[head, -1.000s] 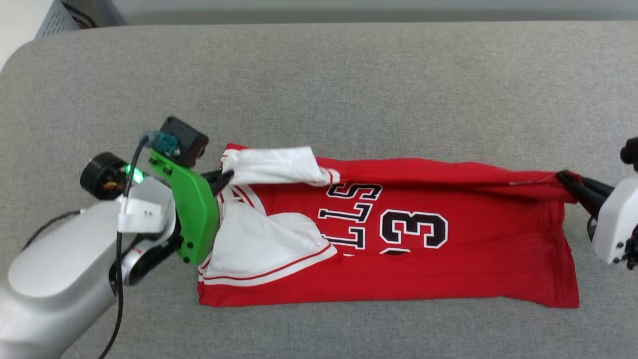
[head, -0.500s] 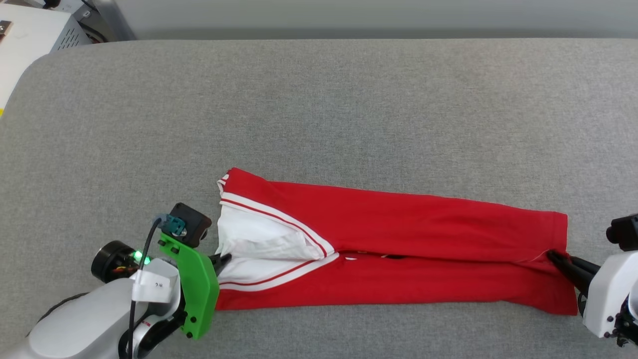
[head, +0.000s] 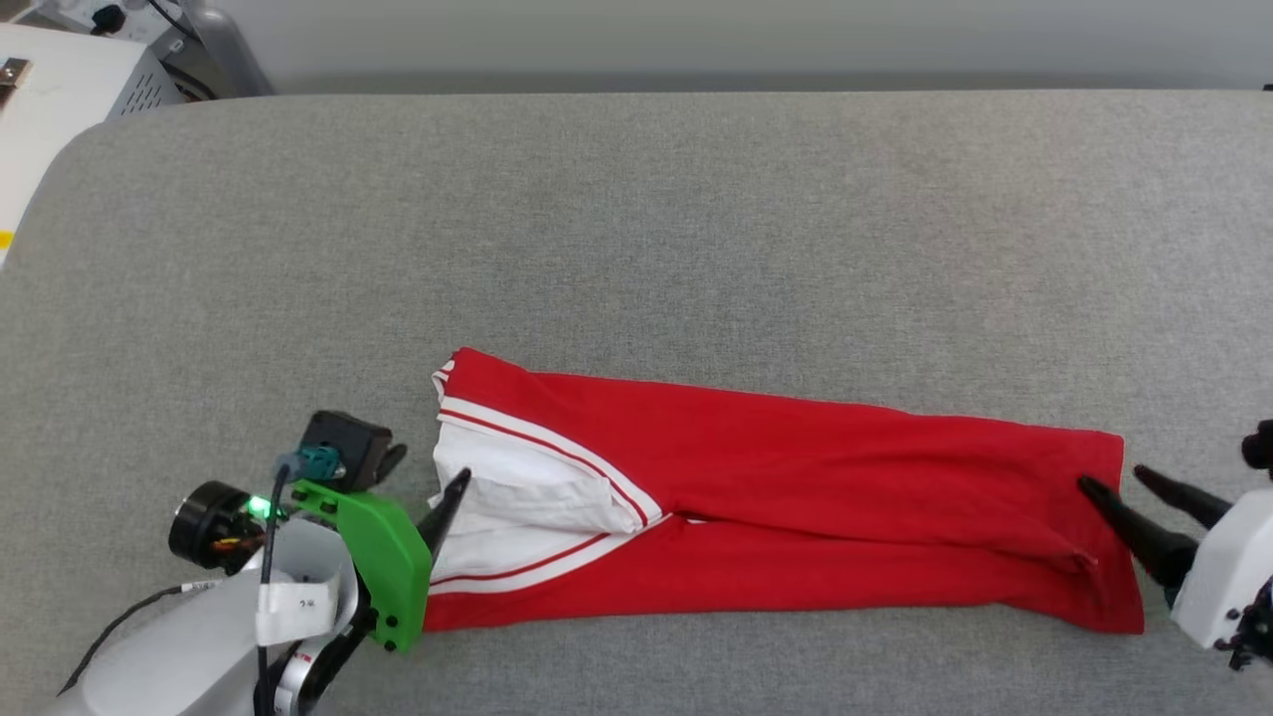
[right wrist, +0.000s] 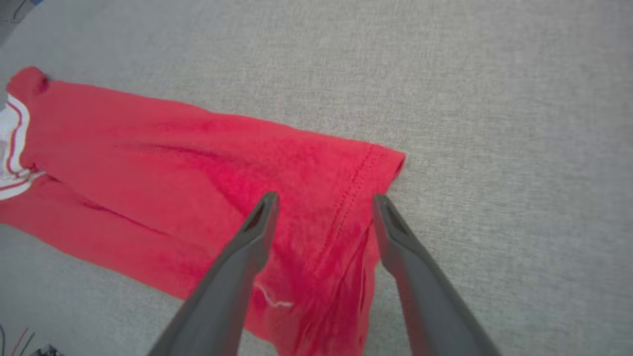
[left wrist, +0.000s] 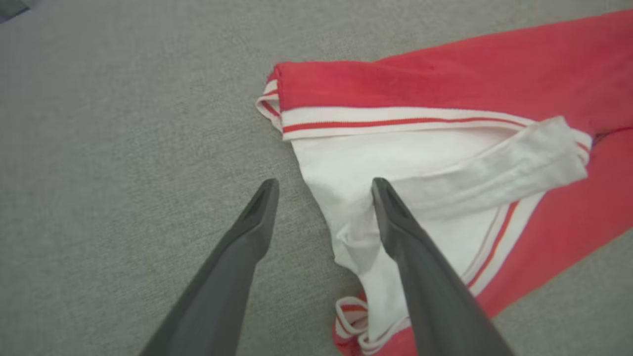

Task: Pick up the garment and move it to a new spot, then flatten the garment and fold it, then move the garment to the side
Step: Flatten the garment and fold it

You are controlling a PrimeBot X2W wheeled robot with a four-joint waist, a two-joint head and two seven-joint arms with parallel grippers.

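The garment [head: 796,477] lies on the grey surface as a long red strip, folded lengthwise, with its white sleeves and striped trim at the left end. No number print shows. My left gripper [head: 430,467] stands open at that sleeve end. In the left wrist view the left gripper [left wrist: 324,182] has one finger over the white sleeve of the garment [left wrist: 445,84] and the other over bare grey fabric. My right gripper [head: 1113,477] is open at the hem end. The right wrist view has the right gripper [right wrist: 325,197] straddling the hem corner of the garment [right wrist: 148,148].
The grey padded surface [head: 636,219] stretches wide behind and in front of the garment. White equipment [head: 60,80] with cables stands beyond the surface's rounded far-left corner. A pale wall runs along the far edge.
Both grippers carried the garment's far edge toward me, folding it over the number print, then opened and let go. The head camera has also shifted.
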